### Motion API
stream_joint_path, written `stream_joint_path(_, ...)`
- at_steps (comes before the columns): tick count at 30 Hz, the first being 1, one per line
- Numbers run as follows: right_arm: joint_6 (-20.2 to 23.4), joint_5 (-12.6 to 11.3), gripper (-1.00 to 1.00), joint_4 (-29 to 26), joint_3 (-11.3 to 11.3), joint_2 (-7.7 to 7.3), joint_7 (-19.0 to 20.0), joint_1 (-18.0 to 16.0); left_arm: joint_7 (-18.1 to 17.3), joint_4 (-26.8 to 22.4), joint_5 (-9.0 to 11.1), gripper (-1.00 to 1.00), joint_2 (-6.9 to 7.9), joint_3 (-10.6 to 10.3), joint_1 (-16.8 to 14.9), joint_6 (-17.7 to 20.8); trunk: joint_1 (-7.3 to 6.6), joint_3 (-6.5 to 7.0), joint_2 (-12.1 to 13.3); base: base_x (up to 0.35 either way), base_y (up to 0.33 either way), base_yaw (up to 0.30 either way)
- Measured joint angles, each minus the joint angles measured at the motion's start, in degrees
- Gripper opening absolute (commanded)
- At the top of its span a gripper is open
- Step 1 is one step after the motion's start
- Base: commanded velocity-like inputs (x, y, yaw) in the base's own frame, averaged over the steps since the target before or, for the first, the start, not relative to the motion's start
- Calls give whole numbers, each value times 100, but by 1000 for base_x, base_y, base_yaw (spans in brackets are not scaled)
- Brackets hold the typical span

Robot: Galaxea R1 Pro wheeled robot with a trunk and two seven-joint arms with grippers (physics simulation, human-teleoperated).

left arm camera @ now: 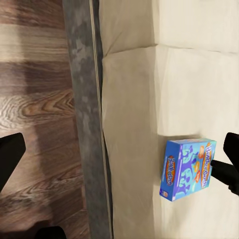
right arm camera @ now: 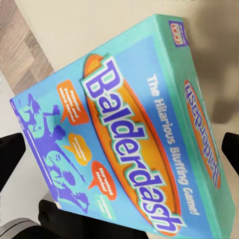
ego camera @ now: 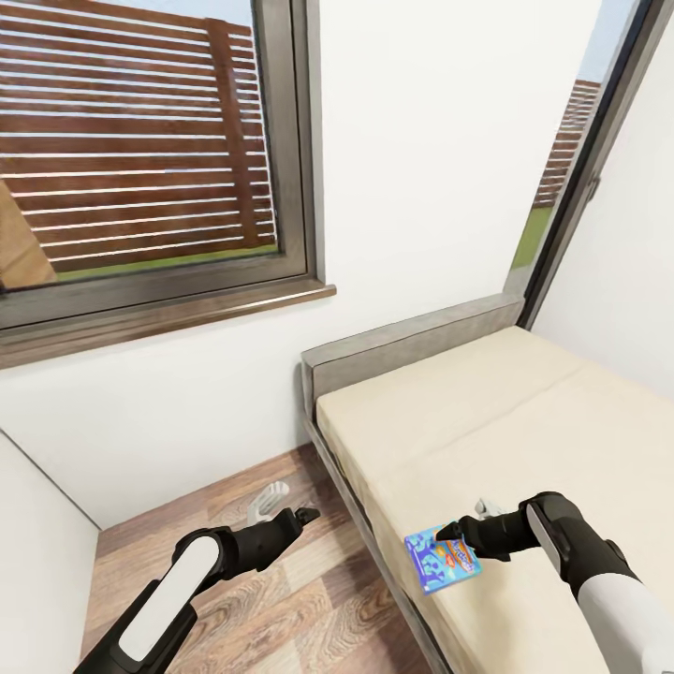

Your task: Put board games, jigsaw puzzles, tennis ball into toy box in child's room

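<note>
Balderdash board game (ego camera: pixel 442 559) — a blue box — is lying on the bed (ego camera: pixel 524 421) near its edge, at the right gripper (ego camera: pixel 449 541), whose fingers are meeting its far end; whether they are pinching it I cannot tell. Its long axis is running toward 2 o'clock. The lid is reading "The Hilarious Bluffing Game!" — the left gripper (ego camera: pixel 307 514), fingers spread, is hovering over the floor (ego camera: pixel 281 608) at 9 o'clock.

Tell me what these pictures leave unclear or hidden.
- Whether the right end effector is clamped on the blue board game: in the head view its tips merge with the box.
- The board game's far corner: cut off by the right wrist view's edge.
- The bed foot: beyond the head view's right edge.
</note>
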Motion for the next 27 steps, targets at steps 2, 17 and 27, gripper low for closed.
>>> stream_joint_path(2,2,-14,100,2,0,-1,2,1,1,0,0,100,1,0,0,0,0,0,0,0,0,22)
stream_joint_path(17,4,-36,100,6,-1,-7,6,1,1,1,-2,100,-2,-1,-1,-2,0,0,0,0,0,7)
stream_joint_path(27,2,-37,100,7,-1,-8,6,2,1,1,-2,100,-2,-1,-1,-2,0,0,0,0,0,1)
